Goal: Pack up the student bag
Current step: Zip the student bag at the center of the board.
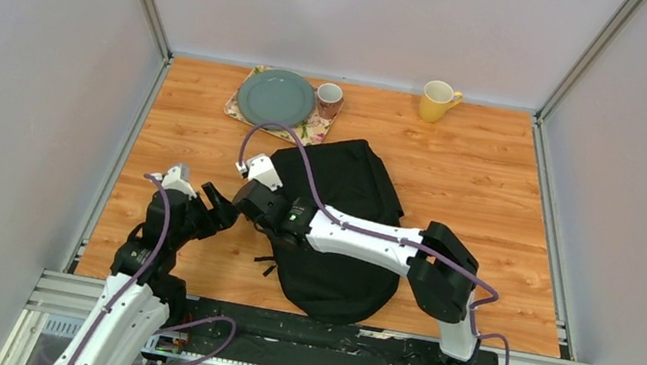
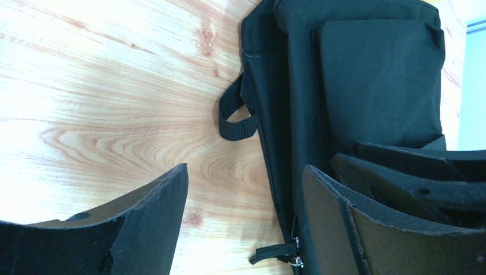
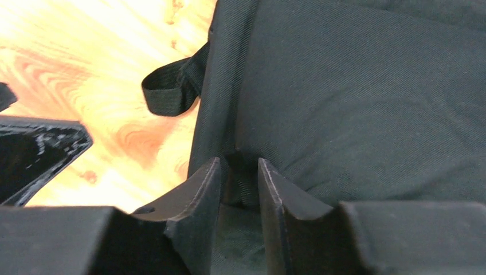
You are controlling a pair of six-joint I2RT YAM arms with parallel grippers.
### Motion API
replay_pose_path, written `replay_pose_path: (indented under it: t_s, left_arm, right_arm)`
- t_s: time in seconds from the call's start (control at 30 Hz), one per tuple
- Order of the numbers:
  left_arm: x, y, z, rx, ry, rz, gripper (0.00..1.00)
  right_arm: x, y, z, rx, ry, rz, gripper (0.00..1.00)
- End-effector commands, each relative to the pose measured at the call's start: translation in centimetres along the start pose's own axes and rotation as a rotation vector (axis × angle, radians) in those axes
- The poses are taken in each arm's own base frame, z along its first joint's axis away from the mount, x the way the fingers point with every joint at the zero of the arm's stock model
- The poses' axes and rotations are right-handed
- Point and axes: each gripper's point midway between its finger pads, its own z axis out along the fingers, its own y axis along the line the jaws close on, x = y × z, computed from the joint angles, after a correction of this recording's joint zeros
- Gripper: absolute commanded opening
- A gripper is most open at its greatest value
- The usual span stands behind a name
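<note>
We see the student bag in matt black woven cloth, its carry loop of ribbed webbing. The table shows smooth, faintly glossy wood grain. On the left gripper the pads are matt black, rough-cut at the edges. The plate and yellow mug look glazed.

L arm, R arm: wht shells, blk joints | purple cable | fingers blk

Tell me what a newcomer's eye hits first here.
The big black student bag sprawls across the wooden table. The right pincer nips a fold at its left edge, the left pincer open just beside it. A green plate and yellow mug sit at the far edge.
</note>
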Motion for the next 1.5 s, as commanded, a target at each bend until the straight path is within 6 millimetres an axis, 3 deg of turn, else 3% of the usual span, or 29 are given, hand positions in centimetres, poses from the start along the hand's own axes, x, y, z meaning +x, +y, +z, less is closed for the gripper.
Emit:
replay_pose_path:
  t_s: [0.0, 0.13, 0.3, 0.6, 0.9, 1.23, 1.47]
  left_arm:
    - [-1.6, -1.3, -0.6, 0.043, -0.052, 0.021, 0.81]
    - [-1.4, -1.3, -0.6, 0.049, -0.047, 0.022, 0.81]
    - [-1.0, -1.6, -0.4, 0.07, -0.029, 0.017, 0.81]
    - [0.2, -4.0, 0.1, 0.215, 0.041, 0.033, 0.82]
    - [1.3, -4.6, 0.7, 0.261, 0.102, 0.014, 0.82]
    - [2.3, -4.8, 1.1, 0.296, 0.141, 0.001, 0.82]
    - [2.9, -4.6, 1.3, 0.302, 0.16, -0.014, 0.82]
  right_arm:
    - [-2.8, -1.3, 0.1, 0.092, -0.083, 0.027, 0.31]
    - [-3.2, -1.4, -0.4, 0.085, -0.094, 0.038, 0.09]
    - [-3.2, -1.7, -0.4, 0.106, -0.094, 0.023, 0.0]
    - [-4.3, -1.3, -2.3, -0.04, -0.085, 0.059, 0.01]
    - [-3.5, -1.2, -1.7, -0.167, 0.01, 0.164, 0.04]
    - [-3.0, -4.6, -0.5, -0.12, 0.052, 0.375, 0.05]
    - [-3.4, -3.9, 0.7, -0.162, 0.058, 0.461, 0.12]
